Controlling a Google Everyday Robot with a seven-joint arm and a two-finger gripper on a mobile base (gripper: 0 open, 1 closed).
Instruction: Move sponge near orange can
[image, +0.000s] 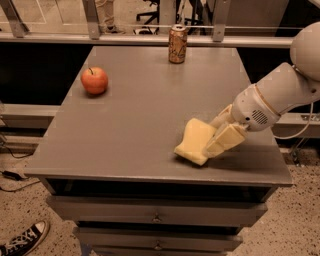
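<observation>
Spanning most of the camera view, a grey table (150, 125) stood with drawers (157, 217) under its top. From the right edge, the robot's white arm (280, 95) reached down and leftward over the table's front right part. At its end the gripper (211, 139) sat low over the surface, its pale yellow fingers (225, 142) closing on the right edge of the sponge (192, 141), one finger on the near side and one behind it. The sponge, pale yellow foam, lay near the front edge of the table, right of centre, its left end resting on the tabletop. A red-orange apple (94, 80) stood well apart on the left side of the table. The orange can (177, 44) stood upright at the far edge, well apart from the sponge. On the floor at the lower left, a black-and-white sneaker (22, 241) showed.
</observation>
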